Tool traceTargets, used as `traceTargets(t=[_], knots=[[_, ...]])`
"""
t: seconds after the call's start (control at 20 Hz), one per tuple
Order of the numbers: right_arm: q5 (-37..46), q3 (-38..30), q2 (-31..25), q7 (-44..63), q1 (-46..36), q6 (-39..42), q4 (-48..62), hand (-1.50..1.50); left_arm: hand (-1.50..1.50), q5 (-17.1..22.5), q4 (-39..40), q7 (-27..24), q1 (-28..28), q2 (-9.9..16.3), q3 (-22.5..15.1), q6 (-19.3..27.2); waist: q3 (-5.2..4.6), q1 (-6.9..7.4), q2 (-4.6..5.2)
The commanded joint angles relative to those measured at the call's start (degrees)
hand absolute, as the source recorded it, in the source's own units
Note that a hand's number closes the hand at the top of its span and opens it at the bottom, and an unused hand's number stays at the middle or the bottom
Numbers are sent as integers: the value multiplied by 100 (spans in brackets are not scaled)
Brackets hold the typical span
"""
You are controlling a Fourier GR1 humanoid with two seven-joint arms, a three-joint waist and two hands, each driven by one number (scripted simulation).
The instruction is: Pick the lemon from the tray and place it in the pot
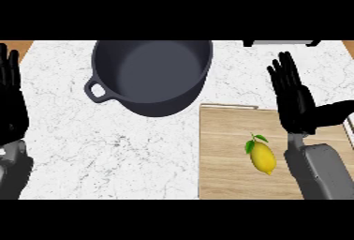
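Nothing done yet: lemon (262,157) on the tray (224,154), near right, ungrasped. Right hand (296,101) just beyond it, fingers straight; left hand (11,101) resting at left edge, fingers straight. Left to do: grasp, carry to pot (153,75), far left, and release.

The lemon (263,158) is yellow with green leaves. The tray (228,154) is light tan wood with a faint grain. The pot (153,75) is dark grey inside and out. The surface (110,150) is white marble with fine grey veins. Both hands, left (10,101) and right (296,101), are black; forearms are grey.
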Motion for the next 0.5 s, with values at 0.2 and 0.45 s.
traceTargets(t=[0.2,0.45], knots=[[1778,1148,-726,648,-118,-443,-145,150,0,-680,1183,1183,1045,848,-553,-403,-152,-17,-88],[3627,721,-1324,162,88,-2461,-189,-150,0,-553,1685,1830,1445,788,-666,-456,-162,-440,-158]])
